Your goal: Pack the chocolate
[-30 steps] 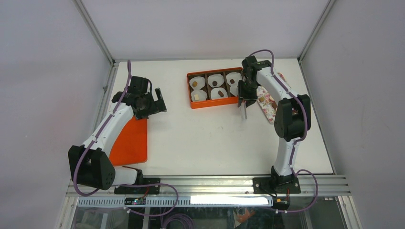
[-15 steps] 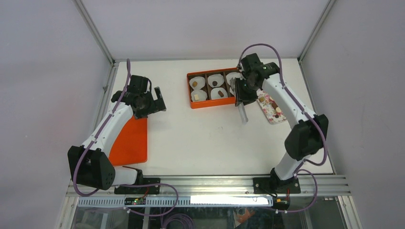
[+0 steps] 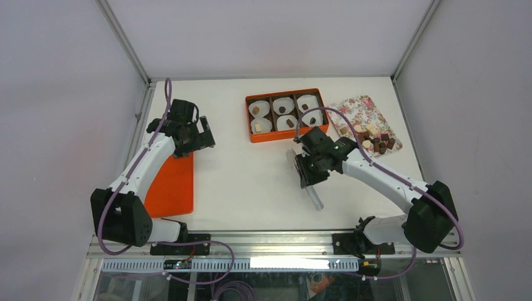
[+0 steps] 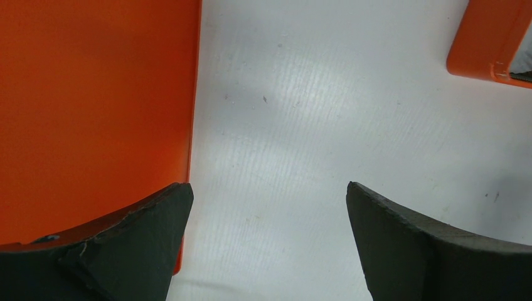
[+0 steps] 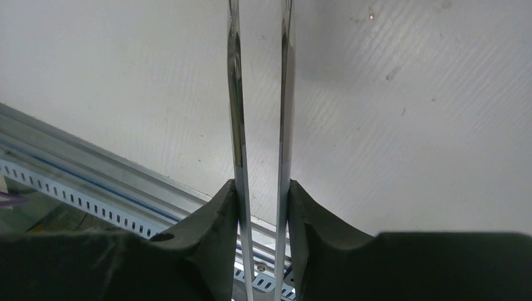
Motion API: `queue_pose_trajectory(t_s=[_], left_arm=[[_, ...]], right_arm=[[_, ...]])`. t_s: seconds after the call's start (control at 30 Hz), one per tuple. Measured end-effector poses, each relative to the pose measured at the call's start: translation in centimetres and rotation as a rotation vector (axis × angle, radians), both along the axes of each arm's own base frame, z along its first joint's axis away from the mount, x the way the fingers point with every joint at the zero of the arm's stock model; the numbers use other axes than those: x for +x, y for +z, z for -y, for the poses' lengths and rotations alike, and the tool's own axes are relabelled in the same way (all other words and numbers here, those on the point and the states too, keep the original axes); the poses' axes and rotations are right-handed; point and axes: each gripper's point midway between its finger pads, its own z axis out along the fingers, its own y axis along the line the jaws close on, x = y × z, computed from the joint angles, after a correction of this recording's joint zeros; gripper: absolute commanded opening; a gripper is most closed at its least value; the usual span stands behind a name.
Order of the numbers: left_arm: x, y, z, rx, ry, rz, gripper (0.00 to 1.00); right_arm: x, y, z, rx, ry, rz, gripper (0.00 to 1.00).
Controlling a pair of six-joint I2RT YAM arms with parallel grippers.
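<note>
Right gripper (image 3: 307, 179), tongs (image 5: 237, 94) clamped, uncovered tray (image 3: 357, 106)

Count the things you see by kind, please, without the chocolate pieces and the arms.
orange box: 1
paper cups: 6
orange lid: 1
flowered tray: 1
tongs: 1
total: 10
</note>
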Motion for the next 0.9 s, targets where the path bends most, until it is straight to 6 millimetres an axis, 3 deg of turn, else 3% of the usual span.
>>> queue_pose_trajectory(t_s=[0.13, 0.23, 0.4, 0.6, 0.8, 0.9], left_arm=[[-0.1, -2.0, -0.6, 0.025, 0.032, -0.063, 0.99], [-0.6, -4.5, -1.2, 0.041, 0.069, -0.15, 0.97], [-0.8, -7.2, -2.2, 0.068, 0.11, -0.242, 0.93], [-0.7, -10.1, -3.1, 0.124, 0.122, -0.329, 0.83], [-0.5, -11.1, -3.6, 0.15, 0.121, -0.358, 0.74], [0.2, -11.2, -3.8, 0.153, 0.116, -0.355, 0.66]], right_arm=[[-0.8, -1.9, 0.3, -0.05, -0.043, -0.004, 0.33], [-0.4, -2.4, 0.1, -0.063, -0.083, 0.032, 0.34], [0.4, -4.0, 0.6, -0.086, -0.18, 0.064, 0.38], [0.6, -6.5, 1.2, -0.132, -0.283, 0.044, 0.38], [0.7, -7.6, 0.8, -0.117, -0.352, 0.034, 0.59], [0.6, -7.9, 0.7, -0.112, -0.365, 0.031, 0.65]])
